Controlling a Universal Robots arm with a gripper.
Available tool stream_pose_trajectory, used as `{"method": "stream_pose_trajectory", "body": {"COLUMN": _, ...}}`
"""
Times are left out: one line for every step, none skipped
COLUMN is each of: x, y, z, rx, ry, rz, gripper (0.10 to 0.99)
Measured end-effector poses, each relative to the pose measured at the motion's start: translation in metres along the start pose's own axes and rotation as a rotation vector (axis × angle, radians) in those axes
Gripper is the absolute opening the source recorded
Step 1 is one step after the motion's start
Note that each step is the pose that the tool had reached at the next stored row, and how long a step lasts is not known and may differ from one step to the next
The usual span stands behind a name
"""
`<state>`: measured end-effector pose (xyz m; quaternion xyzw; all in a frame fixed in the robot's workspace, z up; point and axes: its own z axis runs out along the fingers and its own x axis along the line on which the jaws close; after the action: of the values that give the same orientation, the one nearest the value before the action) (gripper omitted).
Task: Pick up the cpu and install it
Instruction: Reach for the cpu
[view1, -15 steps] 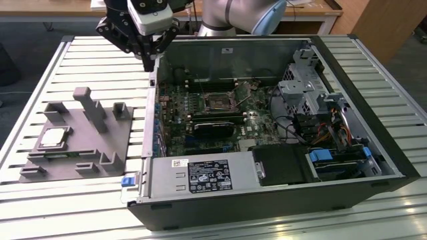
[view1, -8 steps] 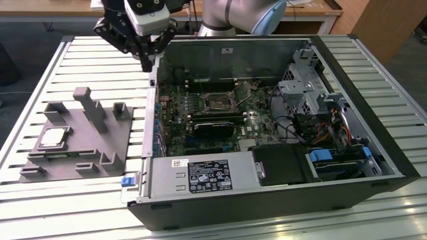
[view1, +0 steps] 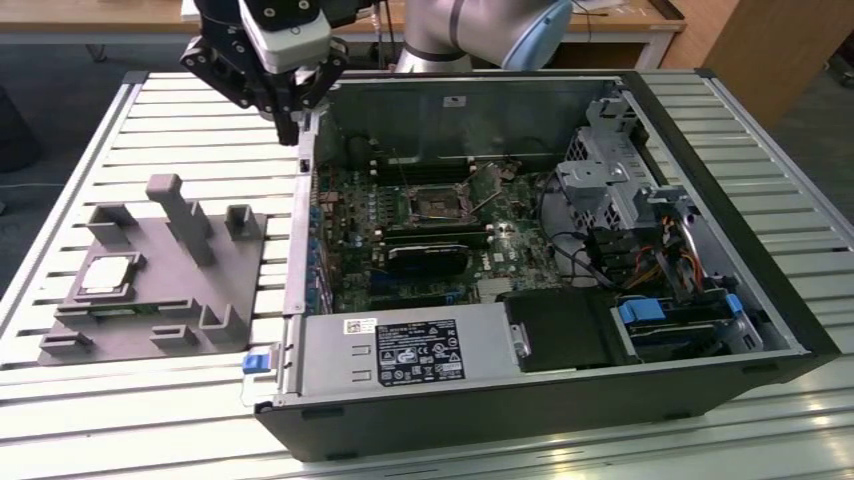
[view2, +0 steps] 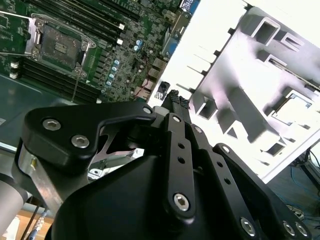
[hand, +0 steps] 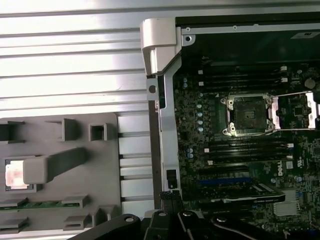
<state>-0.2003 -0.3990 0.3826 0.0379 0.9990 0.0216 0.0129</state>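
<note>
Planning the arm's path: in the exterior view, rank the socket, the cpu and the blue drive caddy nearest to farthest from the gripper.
1. socket, on the motherboard, close by the gripper.
2. cpu, on the grey fixture, exterior view's left.
3. blue drive caddy, exterior view's right.

End effector (view2: 176, 100) near motherboard (view2: 131, 56) edge

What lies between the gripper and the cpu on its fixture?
In the exterior view, bare table slats, then the grey fixture's tall post, lie between the gripper and the cpu.
</note>
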Motion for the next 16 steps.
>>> {"method": "stream_pose_trajectory", "body": {"x": 0.0013, "y": -0.0001, "z": 0.0002, "rx": 0.000, "ry": -0.0001, "rz": 0.000, "gripper": 0.106}}
{"method": "stream_pose_trajectory", "body": {"x": 0.0027, "y": -0.0002, "z": 0.0003, "rx": 0.000, "ry": -0.0001, "rz": 0.000, "gripper": 0.106}}
{"method": "stream_pose_trajectory", "body": {"x": 0.0043, "y": -0.0003, "z": 0.0003, "rx": 0.000, "ry": 0.0000, "rz": 0.000, "gripper": 0.106}}
{"method": "stream_pose_trajectory", "body": {"x": 0.0059, "y": -0.0004, "z": 0.0005, "rx": 0.000, "ry": -0.0001, "rz": 0.000, "gripper": 0.106}}
{"method": "stream_pose_trajectory", "body": {"x": 0.0074, "y": -0.0006, "z": 0.0006, "rx": 0.000, "ry": -0.0001, "rz": 0.000, "gripper": 0.106}}
{"method": "stream_pose_trajectory", "body": {"x": 0.0087, "y": -0.0007, "z": 0.0007, "rx": 0.000, "ry": -0.0001, "rz": 0.000, "gripper": 0.106}}
{"method": "stream_pose_trajectory", "body": {"x": 0.0099, "y": -0.0007, "z": 0.0008, "rx": 0.000, "ry": -0.0001, "rz": 0.000, "gripper": 0.106}}
{"method": "stream_pose_trajectory", "body": {"x": 0.0110, "y": -0.0008, "z": 0.0009, "rx": 0.000, "ry": -0.0001, "rz": 0.000, "gripper": 0.106}}
{"method": "stream_pose_trajectory", "body": {"x": 0.0123, "y": -0.0009, "z": 0.0010, "rx": 0.000, "ry": -0.0001, "rz": 0.000, "gripper": 0.106}}
{"method": "stream_pose_trajectory", "body": {"x": 0.0136, "y": -0.0010, "z": 0.0011, "rx": 0.000, "ry": 0.0000, "rz": 0.000, "gripper": 0.106}}
{"method": "stream_pose_trajectory", "body": {"x": 0.0151, "y": -0.0011, "z": 0.0012, "rx": 0.000, "ry": -0.0001, "rz": 0.000, "gripper": 0.106}}
{"method": "stream_pose_trajectory", "body": {"x": 0.0168, "y": -0.0012, "z": 0.0013, "rx": 0.000, "ry": 0.0000, "rz": 0.000, "gripper": 0.106}}
{"method": "stream_pose_trajectory", "body": {"x": 0.0184, "y": -0.0013, "z": 0.0014, "rx": 0.000, "ry": -0.0001, "rz": 0.000, "gripper": 0.106}}
{"method": "stream_pose_trajectory", "body": {"x": 0.0199, "y": -0.0014, "z": 0.0015, "rx": 0.000, "ry": -0.0001, "rz": 0.000, "gripper": 0.106}}
{"method": "stream_pose_trajectory", "body": {"x": 0.0211, "y": -0.0015, "z": 0.0016, "rx": 0.000, "ry": 0.0000, "rz": 0.000, "gripper": 0.106}}
{"method": "stream_pose_trajectory", "body": {"x": 0.0223, "y": -0.0016, "z": 0.0016, "rx": 0.000, "ry": 0.0000, "rz": 0.000, "gripper": 0.106}}
